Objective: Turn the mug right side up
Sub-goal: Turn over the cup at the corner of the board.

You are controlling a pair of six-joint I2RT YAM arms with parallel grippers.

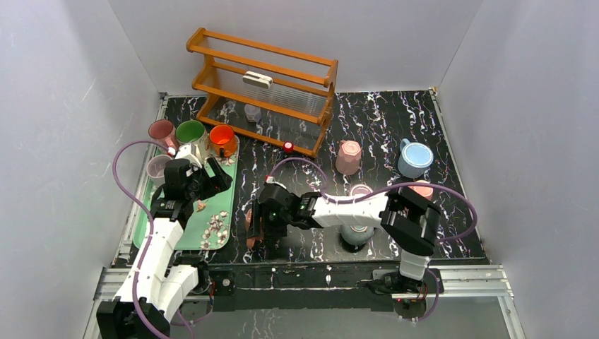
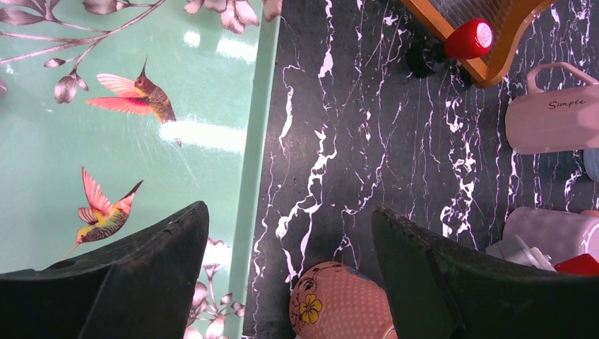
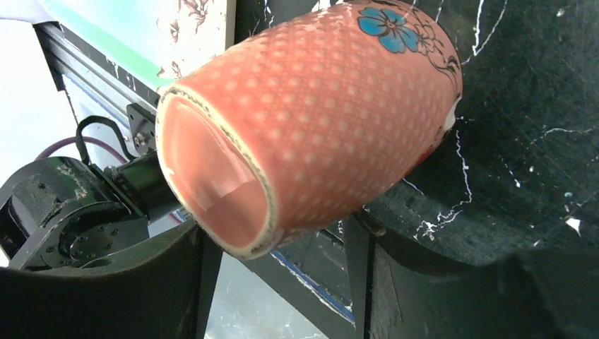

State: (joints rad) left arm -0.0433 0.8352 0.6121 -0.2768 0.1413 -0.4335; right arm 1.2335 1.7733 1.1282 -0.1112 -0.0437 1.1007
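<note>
The mug (image 3: 332,120) is salmon with a dotted pattern and painted flowers. It is tipped on its side on the black marble table, its open mouth facing the right wrist camera. My right gripper (image 3: 279,236) is closing on the mug near its rim, one finger on each side. In the top view the mug (image 1: 251,224) sits just right of the green tray (image 1: 185,236), mostly under the right gripper (image 1: 258,236). My left gripper (image 2: 289,219) is open and empty above the tray's edge; the mug (image 2: 339,304) shows below it. The left gripper (image 1: 212,176) hovers over the tray.
A wooden rack (image 1: 265,88) stands at the back. Pink (image 1: 162,131), green (image 1: 190,131) and orange (image 1: 222,138) mugs stand at the tray's far end. A pink mug (image 1: 347,157), a blue mug (image 1: 414,159) and a grey mug (image 1: 357,234) are on the right. A red cap (image 2: 469,39) lies by the rack.
</note>
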